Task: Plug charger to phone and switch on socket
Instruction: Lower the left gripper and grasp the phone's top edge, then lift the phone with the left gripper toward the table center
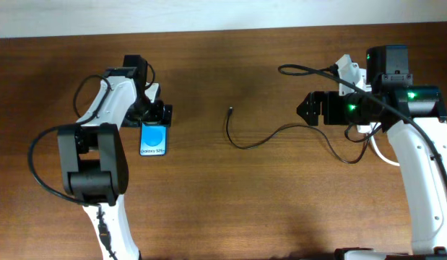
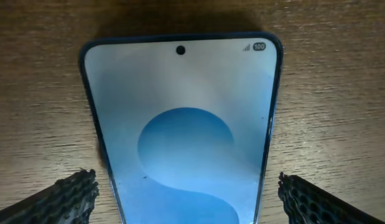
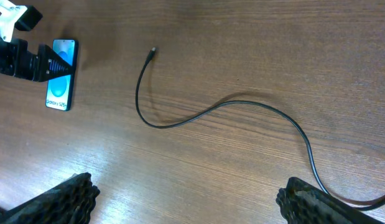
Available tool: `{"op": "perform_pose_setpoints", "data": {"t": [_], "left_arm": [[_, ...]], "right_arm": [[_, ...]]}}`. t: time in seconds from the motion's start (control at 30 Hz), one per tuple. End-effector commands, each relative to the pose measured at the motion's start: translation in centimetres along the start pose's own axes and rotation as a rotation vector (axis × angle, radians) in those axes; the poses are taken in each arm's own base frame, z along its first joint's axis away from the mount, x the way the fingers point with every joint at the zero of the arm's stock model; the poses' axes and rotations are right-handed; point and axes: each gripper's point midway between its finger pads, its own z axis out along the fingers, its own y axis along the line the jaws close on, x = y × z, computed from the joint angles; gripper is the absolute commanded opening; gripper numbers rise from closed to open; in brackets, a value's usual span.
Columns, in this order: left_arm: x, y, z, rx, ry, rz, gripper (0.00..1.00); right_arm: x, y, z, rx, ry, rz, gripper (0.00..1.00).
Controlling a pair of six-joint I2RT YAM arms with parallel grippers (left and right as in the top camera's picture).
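Note:
The phone [image 1: 154,140] lies flat on the wooden table with its blue screen up. My left gripper [image 1: 157,115] is open over its far end. In the left wrist view the phone [image 2: 186,112] fills the frame and the left gripper [image 2: 188,200] straddles it, fingers clear of both edges. The charger cable [image 1: 261,139] curves across the table middle, and its plug tip [image 1: 230,110] lies free. My right gripper [image 1: 310,108] is open and empty, right of the cable. The right wrist view shows the plug tip [image 3: 153,50], the cable [image 3: 254,104], the phone [image 3: 60,82] and the open right gripper [image 3: 189,202]. The socket is hidden under the right arm.
A thick white cord [image 1: 383,153] shows beside the right arm. Black robot cables loop near both arms. The table's back edge runs along the top of the overhead view.

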Motion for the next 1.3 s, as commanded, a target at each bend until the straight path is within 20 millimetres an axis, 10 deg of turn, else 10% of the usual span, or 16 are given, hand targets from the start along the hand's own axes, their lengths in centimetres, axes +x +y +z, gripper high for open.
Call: {"op": "perform_pose_setpoints", "data": {"t": [0.0, 0.77, 1.17, 1.27], "left_arm": [[0.8, -0.3, 1.1, 0.022, 0.029, 0.027, 0.99], [2.5, -1.1, 2.9, 0.017, 0.070, -0.051, 0.78], [-2.0, -4.4, -4.4, 0.189, -0.024, -0.048, 0.71], [-3.2, -6.1, -6.0, 0.292, -0.066, -0.053, 0.48]], "right_arm": [[-0.4, 0.7, -0.3, -0.017, -0.011, -0.010, 0.98], [-0.3, 0.6, -0.2, -0.017, -0.006, -0.007, 0.98], [-0.5, 0.6, -0.2, -0.017, -0.014, -0.011, 0.98], [-0.6, 0.7, -0.2, -0.017, -0.019, -0.014, 0.98]]}}
